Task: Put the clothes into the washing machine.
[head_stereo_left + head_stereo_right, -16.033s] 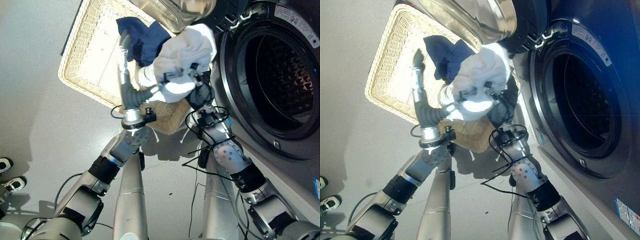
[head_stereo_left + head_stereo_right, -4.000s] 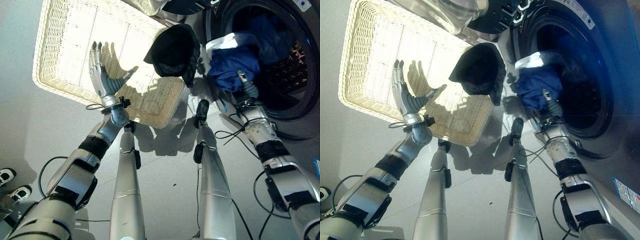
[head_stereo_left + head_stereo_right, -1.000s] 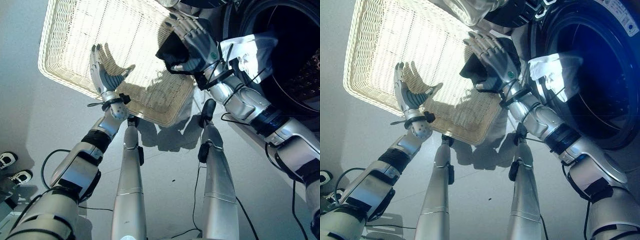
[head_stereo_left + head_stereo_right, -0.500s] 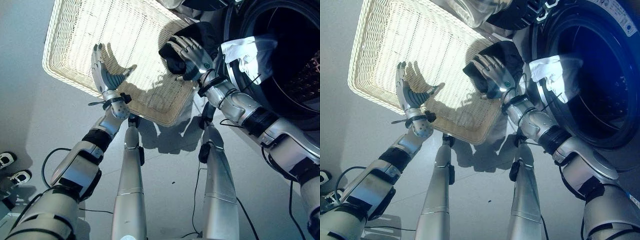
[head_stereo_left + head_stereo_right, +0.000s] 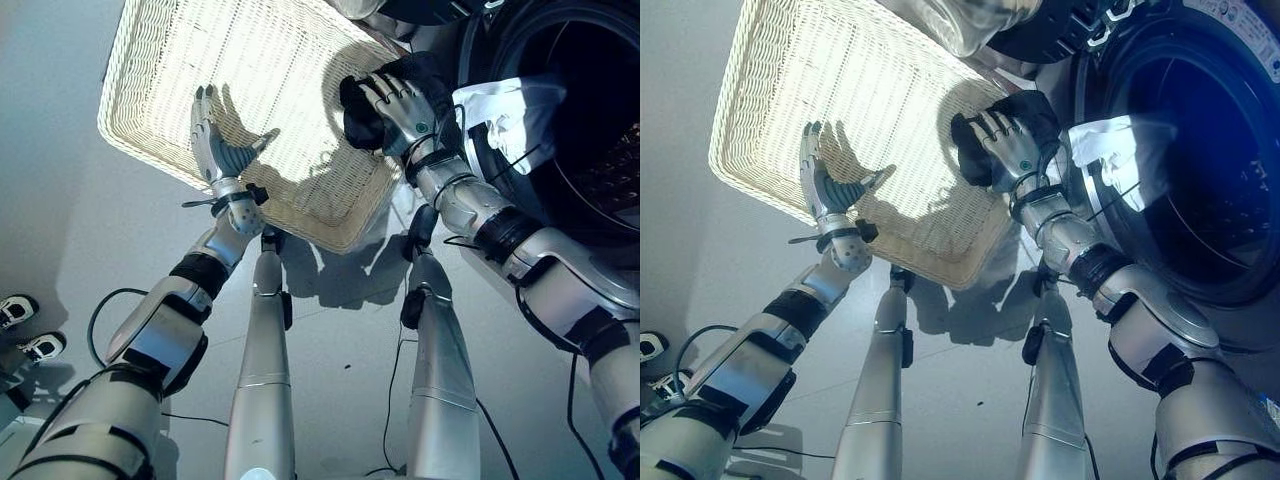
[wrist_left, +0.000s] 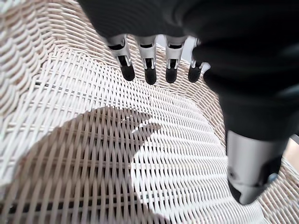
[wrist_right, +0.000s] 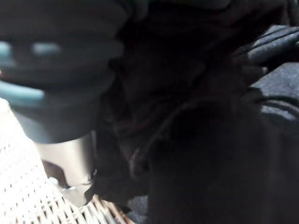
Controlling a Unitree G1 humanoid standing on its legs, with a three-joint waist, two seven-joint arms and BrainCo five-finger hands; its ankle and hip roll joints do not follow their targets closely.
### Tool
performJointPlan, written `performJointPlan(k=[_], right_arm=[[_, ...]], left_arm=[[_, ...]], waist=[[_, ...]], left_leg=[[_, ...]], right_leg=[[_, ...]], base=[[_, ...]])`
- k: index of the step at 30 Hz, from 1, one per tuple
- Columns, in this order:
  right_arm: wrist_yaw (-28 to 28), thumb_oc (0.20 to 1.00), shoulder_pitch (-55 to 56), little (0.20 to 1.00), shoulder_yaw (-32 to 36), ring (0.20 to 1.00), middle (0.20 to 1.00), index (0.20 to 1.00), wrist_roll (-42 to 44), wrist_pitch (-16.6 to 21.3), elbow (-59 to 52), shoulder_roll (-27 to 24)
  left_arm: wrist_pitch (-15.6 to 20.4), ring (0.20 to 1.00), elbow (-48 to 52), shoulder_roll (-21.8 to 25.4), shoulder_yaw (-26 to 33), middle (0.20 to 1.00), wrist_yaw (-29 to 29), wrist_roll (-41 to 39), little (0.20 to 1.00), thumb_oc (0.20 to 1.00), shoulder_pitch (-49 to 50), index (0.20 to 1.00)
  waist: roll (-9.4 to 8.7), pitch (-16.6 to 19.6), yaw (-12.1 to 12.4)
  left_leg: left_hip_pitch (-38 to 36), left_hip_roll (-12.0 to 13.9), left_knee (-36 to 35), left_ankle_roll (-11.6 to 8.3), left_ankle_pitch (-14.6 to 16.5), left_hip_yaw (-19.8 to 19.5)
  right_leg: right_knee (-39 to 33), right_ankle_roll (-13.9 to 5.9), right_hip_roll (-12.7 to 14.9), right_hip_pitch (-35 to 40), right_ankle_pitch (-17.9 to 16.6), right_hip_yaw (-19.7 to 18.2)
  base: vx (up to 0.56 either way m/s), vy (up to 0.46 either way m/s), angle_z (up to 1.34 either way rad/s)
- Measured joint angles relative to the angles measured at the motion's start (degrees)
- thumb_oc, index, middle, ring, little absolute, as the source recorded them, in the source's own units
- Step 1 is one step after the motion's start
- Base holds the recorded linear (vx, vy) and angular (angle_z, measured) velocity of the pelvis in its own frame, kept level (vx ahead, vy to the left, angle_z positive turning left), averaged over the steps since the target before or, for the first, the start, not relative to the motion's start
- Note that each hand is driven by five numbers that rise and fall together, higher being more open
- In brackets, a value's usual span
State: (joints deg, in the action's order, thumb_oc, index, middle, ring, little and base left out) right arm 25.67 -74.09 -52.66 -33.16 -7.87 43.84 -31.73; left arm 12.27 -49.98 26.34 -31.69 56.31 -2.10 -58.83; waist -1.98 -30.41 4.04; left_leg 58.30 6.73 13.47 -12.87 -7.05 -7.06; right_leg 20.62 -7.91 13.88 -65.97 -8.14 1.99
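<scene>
While my left hand [image 5: 215,150] hangs over the wicker basket [image 5: 180,80] with fingers straight and spread, holding nothing, my right hand [image 5: 400,105] has its fingers curled down onto the black garment [image 5: 365,120] at the basket's corner beside the washing machine [image 5: 1200,160]. A white cloth [image 5: 510,110] lies in the drum's mouth. No writing here is legible.

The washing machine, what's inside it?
A white garment lies in the washing machine opening. The drum behind it is too dark to see.
</scene>
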Motion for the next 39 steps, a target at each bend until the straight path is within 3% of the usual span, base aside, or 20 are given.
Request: performJointPlan(k=[13, 18, 22, 26, 36, 39], right_arm=[[3.08, 0.2, -2.31, 0.2, 0.22, 0.2, 0.2, 0.2, -0.7, -0.4, 3.73, 0.51], [5.28, 0.2, -1.64, 0.2, 0.76, 0.2, 0.2, 0.2, 5.23, 0.63, 3.17, 0.34], [11.66, 0.2, 3.02, 0.2, 6.45, 0.2, 0.2, 0.2, 16.05, 3.05, -2.27, -0.41], [19.41, 0.2, 9.36, 0.2, 17.29, 0.2, 0.2, 0.2, 24.06, 6.97, -8.7, -0.53], [31.41, 0.2, 16.2, 0.2, 34.39, 0.2, 0.2, 0.2, 32.63, 13.74, -17.72, -3.33], [32.77, 0.2, 18.08, 0.2, 35.76, 0.2, 0.2, 0.2, 34.67, 16.04, -18.91, -3.82]], left_arm=[[0.06, 1.0, -0.33, -0.96, -0.88, 1.0, 0.47, -1.02, 1.0, 1.0, -0.09, 1.0], [0.06, 1.0, -0.31, -1.09, -0.87, 1.0, 0.69, -1.01, 1.0, 1.0, 0.07, 1.0], [0.01, 1.0, -0.25, -1.12, -0.83, 1.0, 1.19, -1.01, 1.0, 1.0, 0.43, 1.0], [0.01, 1.0, 1.14, -1.11, -0.19, 1.0, 1.72, -0.93, 1.0, 1.0, 1.82, 1.0], [0.19, 1.0, 1.87, -1.06, 3.83, 1.0, 2.71, -0.87, 1.0, 1.0, 5.92, 1.0], [0.65, 1.0, 1.83, -1.02, 4.51, 1.0, 2.87, -0.88, 1.0, 1.0, 6.38, 1.0]], waist=[[0.0, 0.0, 0.15], [0.01, 0.0, 0.03], [0.01, 0.0, -0.19], [0.0, 0.0, -0.68], [-0.03, -0.03, -3.62], [-0.07, -0.06, -4.18]], left_leg=[[0.17, -0.17, -0.02, -0.02, -0.07, -0.32], [0.18, -0.18, 0.0, -0.01, -0.07, -0.34], [0.29, -0.23, -0.02, 0.0, -0.06, -0.35], [0.54, -0.25, -0.1, 0.0, -0.03, -0.32], [0.77, -0.07, -0.01, 0.0, 0.42, 0.4], [0.78, 0.05, 0.0, 0.01, 0.6, 0.71]], right_leg=[[0.0, -0.12, 0.12, 0.04, 0.09, 0.12], [0.01, -0.12, 0.13, 0.03, 0.1, 0.13], [0.0, -0.14, 0.16, -0.09, 0.12, 0.11], [-0.01, -0.17, 0.15, -0.48, 0.18, 0.0], [-0.45, -0.2, -0.2, -1.06, 0.15, -0.71], [-0.52, -0.19, -0.39, -1.29, 0.13, -1.06]], base=[[0.0, 0.0, 0.0], [0.0, 0.0, 0.0], [0.0, 0.0, 0.0], [0.0, 0.0, 0.0], [0.0, 0.027, -0.02], [0.0, 0.01, -0.03]])
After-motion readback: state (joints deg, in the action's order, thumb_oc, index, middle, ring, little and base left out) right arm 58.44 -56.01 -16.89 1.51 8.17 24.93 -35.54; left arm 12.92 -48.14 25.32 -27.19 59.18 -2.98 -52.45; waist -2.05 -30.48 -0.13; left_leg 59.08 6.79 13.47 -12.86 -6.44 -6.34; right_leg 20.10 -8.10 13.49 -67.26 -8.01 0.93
